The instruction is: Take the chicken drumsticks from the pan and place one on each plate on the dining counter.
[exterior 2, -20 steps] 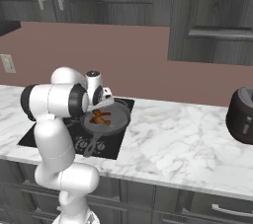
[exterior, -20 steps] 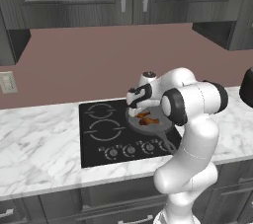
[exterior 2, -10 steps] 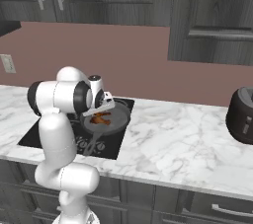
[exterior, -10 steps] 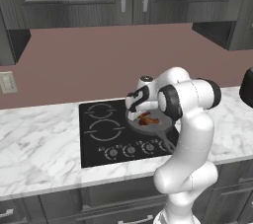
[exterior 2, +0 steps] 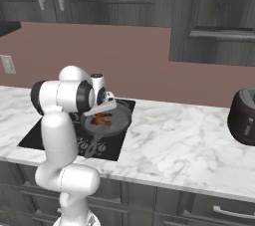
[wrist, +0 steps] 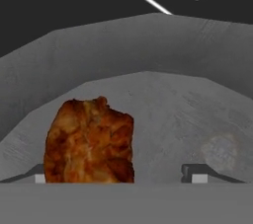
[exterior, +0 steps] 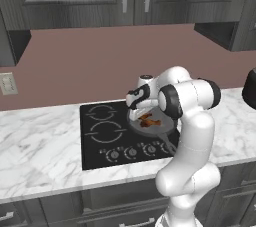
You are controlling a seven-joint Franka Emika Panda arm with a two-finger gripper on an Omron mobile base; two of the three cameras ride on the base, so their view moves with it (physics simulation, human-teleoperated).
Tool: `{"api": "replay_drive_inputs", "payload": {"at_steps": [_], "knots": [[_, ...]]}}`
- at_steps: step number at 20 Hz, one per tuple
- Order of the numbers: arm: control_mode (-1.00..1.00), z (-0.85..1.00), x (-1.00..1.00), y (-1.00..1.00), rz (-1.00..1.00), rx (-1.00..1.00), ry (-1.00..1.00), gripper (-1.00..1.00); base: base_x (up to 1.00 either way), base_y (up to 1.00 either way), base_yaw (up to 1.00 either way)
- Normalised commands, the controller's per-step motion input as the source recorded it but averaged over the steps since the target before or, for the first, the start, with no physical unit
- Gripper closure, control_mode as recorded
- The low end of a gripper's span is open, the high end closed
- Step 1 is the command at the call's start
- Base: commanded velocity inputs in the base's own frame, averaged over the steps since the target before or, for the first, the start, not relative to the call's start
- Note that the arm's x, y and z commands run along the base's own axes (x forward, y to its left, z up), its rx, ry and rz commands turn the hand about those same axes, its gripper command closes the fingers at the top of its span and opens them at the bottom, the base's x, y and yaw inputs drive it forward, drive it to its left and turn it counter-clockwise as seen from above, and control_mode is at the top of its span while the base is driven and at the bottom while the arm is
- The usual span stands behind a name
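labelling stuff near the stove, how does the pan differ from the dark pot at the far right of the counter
The pan is low-walled and long-handled; the dark pot is tall and rounded. The pan sits on the black cooktop, the pot on bare marble. The pan holds the chicken drumsticks; the pot's contents can't be seen. Both are dark and round.

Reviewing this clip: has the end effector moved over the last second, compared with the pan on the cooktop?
Yes. The end effector has come down toward the pan, its jaws open, with a drumstick between the fingertips.
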Motion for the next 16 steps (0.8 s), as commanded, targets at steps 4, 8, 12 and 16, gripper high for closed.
{"api": "replay_drive_inputs", "payload": {"at_steps": [4, 8, 12, 16], "knots": [[-1.0, -0.7, -0.16, 0.0, 0.0, 0.0, 0.03, 1.0, 0.0, 0.0, 0.0], [-1.0, -0.52, -0.49, 0.05, 0.0, 0.0, 0.07, 1.0, 0.0, 0.0, 0.0], [-1.0, -0.38, -0.52, 0.41, 0.0, 0.0, 0.17, 1.0, 0.0, 0.0, 0.0], [-1.0, -0.06, -0.5, 0.5, 0.0, -0.01, 0.24, 1.0, 0.0, 0.0, 0.0]]}}
